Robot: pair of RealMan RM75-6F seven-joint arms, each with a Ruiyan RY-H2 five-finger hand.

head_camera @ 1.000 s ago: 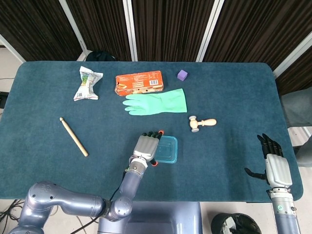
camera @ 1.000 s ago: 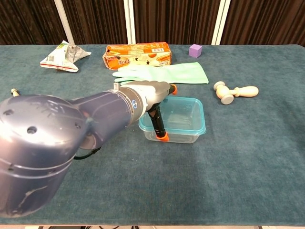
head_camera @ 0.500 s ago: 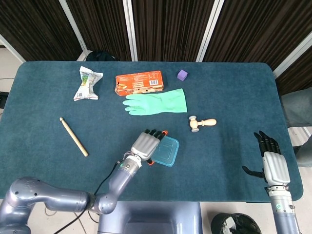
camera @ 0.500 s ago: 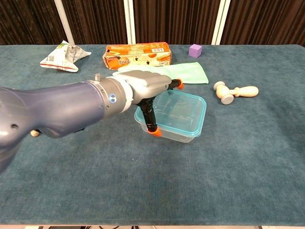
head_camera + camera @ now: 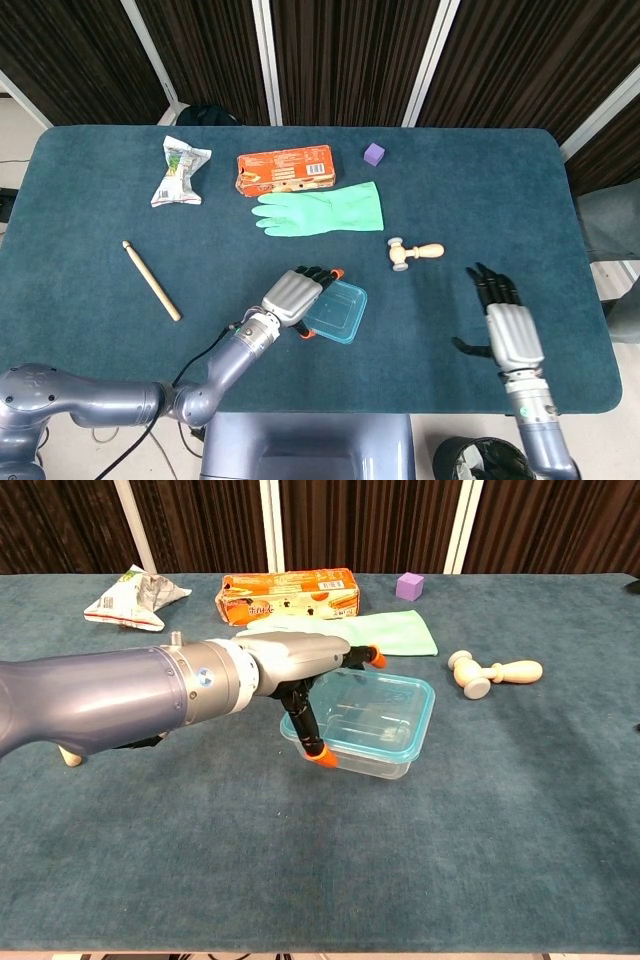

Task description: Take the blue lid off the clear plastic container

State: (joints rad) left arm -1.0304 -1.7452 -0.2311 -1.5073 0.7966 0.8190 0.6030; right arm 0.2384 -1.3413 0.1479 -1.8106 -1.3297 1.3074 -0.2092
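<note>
The left hand (image 5: pixel 300 665) covers the clear plastic container's (image 5: pixel 375 730) near-left corner.

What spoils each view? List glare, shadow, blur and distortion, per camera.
Head view: even light, sharp, no glare; the clear plastic container reads as a flat blue patch. Chest view: the left hand and forearm loom large and cover the container's left edge; faint reflections on its blue lid; soft shadow beneath.

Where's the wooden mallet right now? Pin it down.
The wooden mallet lies on the table right of centre in the head view, just below the green glove's cuff and up-right of the clear container.
</note>
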